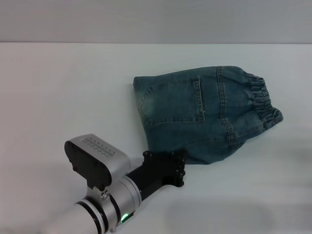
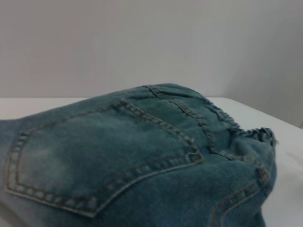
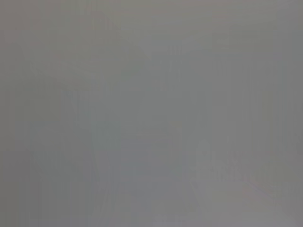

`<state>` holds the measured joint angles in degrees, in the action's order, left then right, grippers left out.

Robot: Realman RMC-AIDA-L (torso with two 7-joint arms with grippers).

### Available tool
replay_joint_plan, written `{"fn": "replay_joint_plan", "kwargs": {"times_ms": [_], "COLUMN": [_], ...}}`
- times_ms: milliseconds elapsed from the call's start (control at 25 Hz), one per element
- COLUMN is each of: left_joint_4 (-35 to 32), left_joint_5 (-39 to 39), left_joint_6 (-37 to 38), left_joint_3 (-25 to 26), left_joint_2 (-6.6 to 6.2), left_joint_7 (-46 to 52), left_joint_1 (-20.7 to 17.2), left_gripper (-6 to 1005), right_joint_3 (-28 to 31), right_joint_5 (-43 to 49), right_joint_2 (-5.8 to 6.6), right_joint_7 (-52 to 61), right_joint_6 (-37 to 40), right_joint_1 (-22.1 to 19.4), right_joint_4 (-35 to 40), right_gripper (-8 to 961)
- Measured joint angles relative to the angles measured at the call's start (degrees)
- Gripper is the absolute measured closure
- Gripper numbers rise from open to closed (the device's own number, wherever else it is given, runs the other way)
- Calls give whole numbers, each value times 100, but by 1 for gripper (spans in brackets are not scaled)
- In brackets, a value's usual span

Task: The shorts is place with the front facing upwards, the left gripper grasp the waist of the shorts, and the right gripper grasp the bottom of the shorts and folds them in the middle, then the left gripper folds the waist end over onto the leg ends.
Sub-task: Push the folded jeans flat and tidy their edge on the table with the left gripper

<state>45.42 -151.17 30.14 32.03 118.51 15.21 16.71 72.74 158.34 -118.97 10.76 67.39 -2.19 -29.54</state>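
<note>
The blue denim shorts [image 1: 200, 112] lie folded on the white table [image 1: 58, 92], a back pocket facing up and the elastic waistband at the right end. My left gripper [image 1: 181, 161] is at the near edge of the shorts; its black body touches or overlaps the fabric there. The fingertips are hidden. In the left wrist view the shorts [image 2: 137, 161] fill the lower part, with the pocket stitching close up. My right gripper is out of view; its wrist view is a blank grey.
A grey wall runs behind the table's far edge [image 1: 156, 43]. White table surface lies to the left of the shorts and in front of them.
</note>
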Motion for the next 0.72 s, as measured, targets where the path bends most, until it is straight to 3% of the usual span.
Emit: {"fn": "replay_joint_plan", "kwargs": {"times_ms": [720], "left_joint_4": [-354], "left_joint_5": [0], "left_joint_6": [-6], "left_joint_3": [532], "left_joint_2": [-3], "left_joint_7": [79], "left_joint_1": [268], "left_gripper": [940], "right_joint_3": [-245], "right_joint_5": [-32], "right_joint_2": [-29], "right_joint_7": [5], "right_joint_6": [-12], "right_joint_1": [-140], "right_joint_4": [-175], "right_gripper": [954]}}
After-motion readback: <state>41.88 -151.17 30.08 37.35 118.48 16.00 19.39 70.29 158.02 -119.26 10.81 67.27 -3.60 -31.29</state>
